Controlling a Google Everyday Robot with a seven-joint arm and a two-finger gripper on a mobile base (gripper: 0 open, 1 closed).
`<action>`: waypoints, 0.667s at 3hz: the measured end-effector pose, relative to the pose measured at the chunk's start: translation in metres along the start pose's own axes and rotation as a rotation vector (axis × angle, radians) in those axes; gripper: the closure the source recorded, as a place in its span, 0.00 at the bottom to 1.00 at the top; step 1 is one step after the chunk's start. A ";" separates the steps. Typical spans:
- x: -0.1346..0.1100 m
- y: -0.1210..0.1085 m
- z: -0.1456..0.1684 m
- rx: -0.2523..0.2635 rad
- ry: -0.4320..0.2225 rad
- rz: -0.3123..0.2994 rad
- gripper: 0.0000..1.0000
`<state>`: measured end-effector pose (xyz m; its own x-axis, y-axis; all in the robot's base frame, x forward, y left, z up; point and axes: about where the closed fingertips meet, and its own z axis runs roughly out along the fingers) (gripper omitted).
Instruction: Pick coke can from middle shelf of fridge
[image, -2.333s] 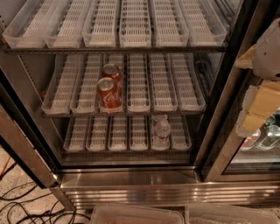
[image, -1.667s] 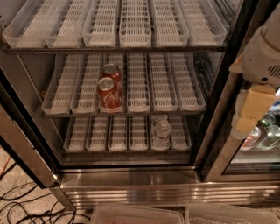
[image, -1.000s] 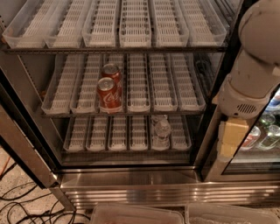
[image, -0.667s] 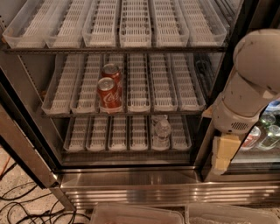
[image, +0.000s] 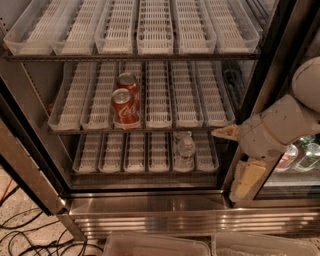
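Coke can (image: 125, 107): red with white Coca-Cola script and a silver lid, upright at the front of a white lane tray, left of centre.
Second can (image: 128, 83): identical, just behind it in the same lane.
Middle shelf (image: 190, 100): its other trays hold nothing.
Clear bottle (image: 185, 148): on the shelf below; label unreadable.
Fridge (image: 150, 212): stainless base.
Gripper (image: 246, 179): at the right, by the dark door edge, well apart from the cans; it is open.

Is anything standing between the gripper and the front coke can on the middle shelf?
Nothing visible. The gripper hangs low right, outside the fridge; the front coke can stands at the open front edge of the middle shelf, the second can behind it.
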<state>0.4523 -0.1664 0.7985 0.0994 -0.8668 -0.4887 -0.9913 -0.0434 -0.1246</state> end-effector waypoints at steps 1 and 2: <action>-0.037 -0.006 0.007 0.027 -0.135 -0.095 0.00; -0.044 -0.006 0.008 0.027 -0.150 -0.111 0.00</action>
<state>0.4541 -0.1246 0.8136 0.2216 -0.7737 -0.5936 -0.9711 -0.1196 -0.2066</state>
